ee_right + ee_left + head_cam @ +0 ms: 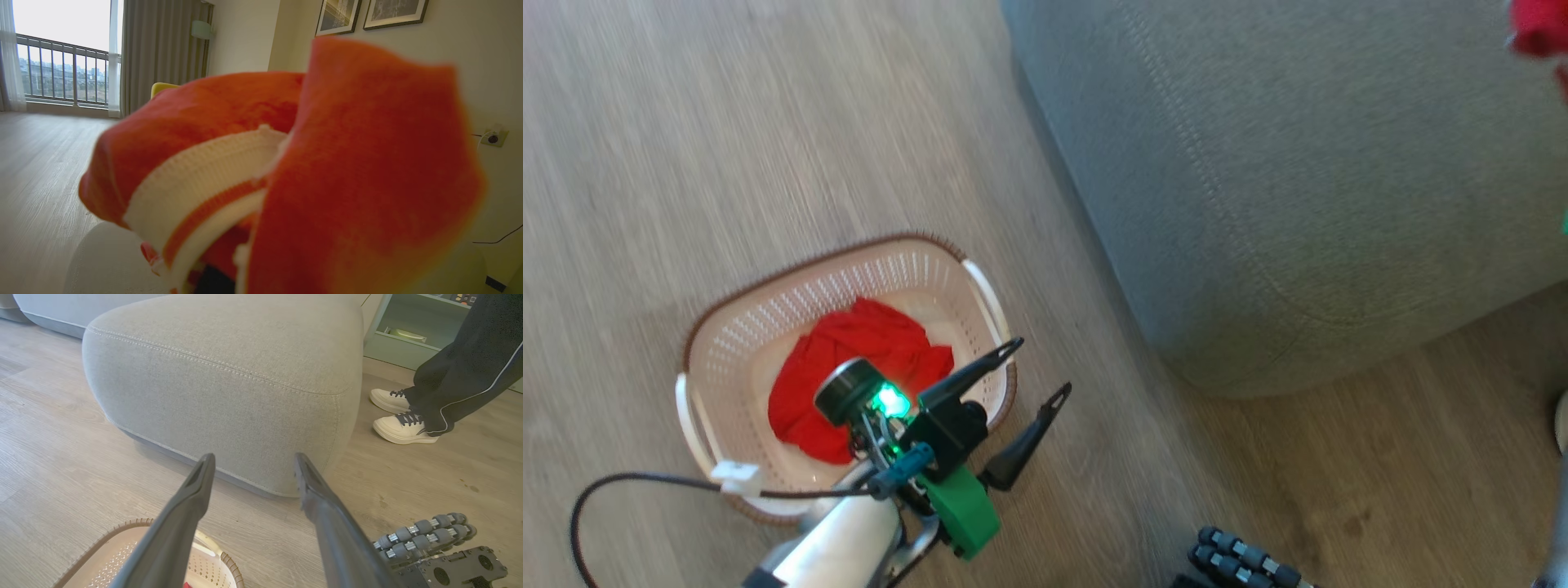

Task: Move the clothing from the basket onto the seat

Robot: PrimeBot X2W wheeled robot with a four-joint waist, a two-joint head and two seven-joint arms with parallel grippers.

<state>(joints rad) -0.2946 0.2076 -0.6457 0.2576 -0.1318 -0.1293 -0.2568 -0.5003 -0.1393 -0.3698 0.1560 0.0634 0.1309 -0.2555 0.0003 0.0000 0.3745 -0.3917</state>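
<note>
The cream basket stands on the wood floor with a plain red garment crumpled inside. My left gripper hovers open over the basket's right rim, nothing between its fingers; in the left wrist view the left gripper points at the grey seat, with the basket's corner below. The seat fills the upper right. A red garment with white stripe bands hangs bunched in the air right before the right wrist camera, hiding my right gripper's fingers, which are shut on it. A red scrap shows above the seat.
A person's white shoes and dark trouser legs stand on the floor right of the seat. My wheeled base sits close to the seat's corner. A pale green shelf stands behind. A black cable loops left of the basket.
</note>
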